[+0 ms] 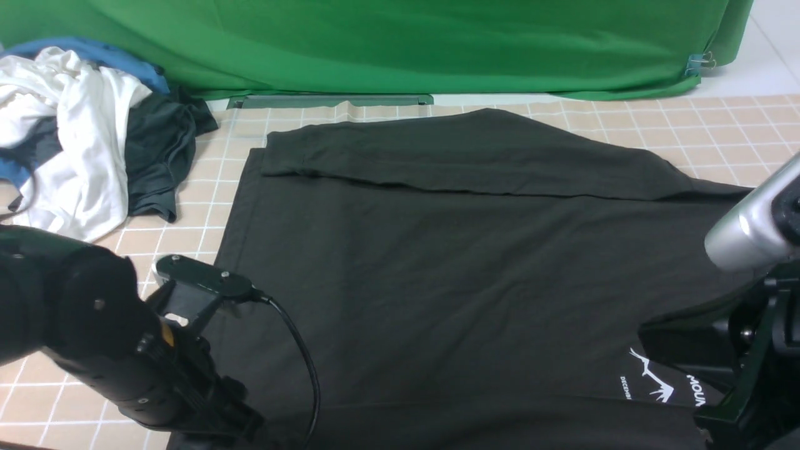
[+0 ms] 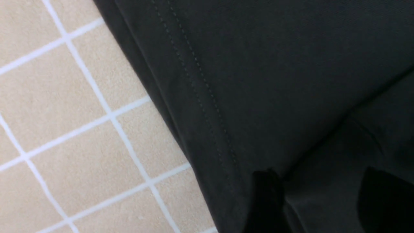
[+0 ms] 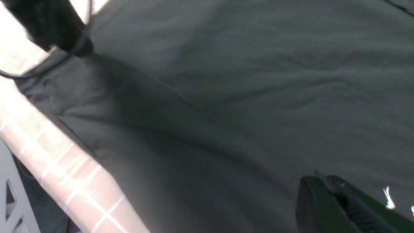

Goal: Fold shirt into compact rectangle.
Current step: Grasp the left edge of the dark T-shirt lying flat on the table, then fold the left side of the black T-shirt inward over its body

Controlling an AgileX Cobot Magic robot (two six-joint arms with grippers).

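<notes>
The black shirt (image 1: 437,250) lies spread flat on the tiled table (image 1: 737,125), with a band of cloth folded over along its far edge (image 1: 437,156). Its white mountain logo (image 1: 653,378) shows at the near right. My left arm (image 1: 125,350) reaches down at the shirt's near left corner. In the left wrist view the left gripper (image 2: 325,200) is open, its dark fingers (image 2: 265,200) wide apart with a ridge of black cloth between them, beside the stitched hem (image 2: 194,81). My right gripper (image 3: 326,187) is shut and empty above the shirt near the logo (image 3: 389,198), and a crease runs under it.
A heap of white, blue and dark garments (image 1: 75,137) lies at the far left of the table. Green backdrop cloth (image 1: 406,44) hangs behind. A black cable (image 1: 300,350) loops from the left wrist over the shirt. The table's near edge (image 3: 64,168) is close to the shirt.
</notes>
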